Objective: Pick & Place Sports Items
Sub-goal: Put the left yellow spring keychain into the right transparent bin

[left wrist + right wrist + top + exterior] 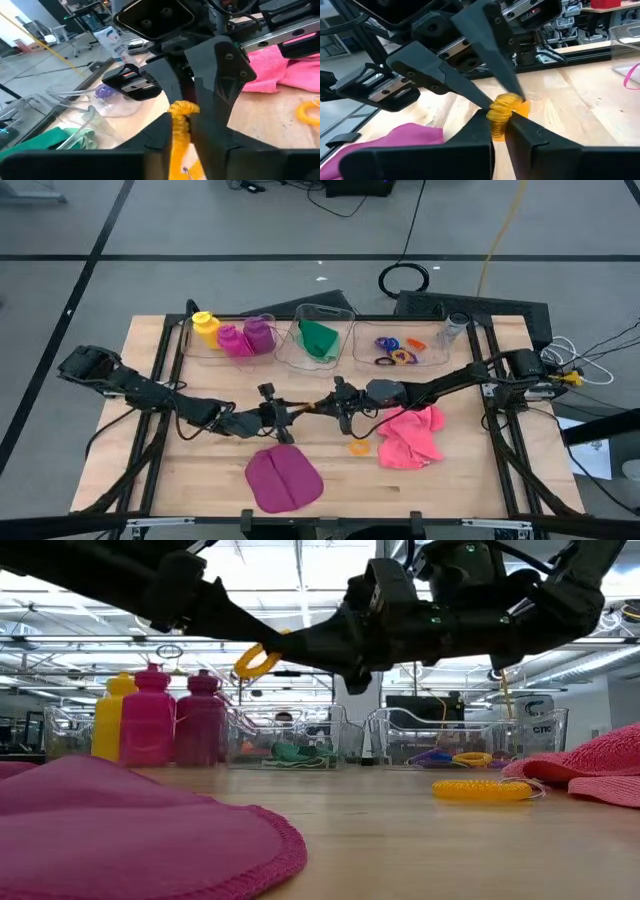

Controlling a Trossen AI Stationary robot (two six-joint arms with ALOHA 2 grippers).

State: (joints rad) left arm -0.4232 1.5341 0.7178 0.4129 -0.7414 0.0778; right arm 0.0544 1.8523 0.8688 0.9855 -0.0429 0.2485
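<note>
**Yellow ring held by two grippers at once**

Yellow coil ring (502, 112) hangs in the air over the middle of the table. From above I can hardly see it, because the two arms meet there. My wrist cameras show it well: the left gripper (181, 131) pinches it, and the right gripper (501, 131) is closed on it too, from the other side. From table height I see the ring high above the wood.

Another yellow ring (359, 447) lies flat on the table, beside the pink cloth (412, 436). The magenta cloth (284, 478) lies near the front edge.

At the back, the bottles (234, 335) stand in the left bin (186, 340), the green cloth (320, 339) is in the middle bin, and more rings (395, 350) are in the right bin.

By the right bin, I can read "CTC" (541, 728) on a clear bottle.
</note>
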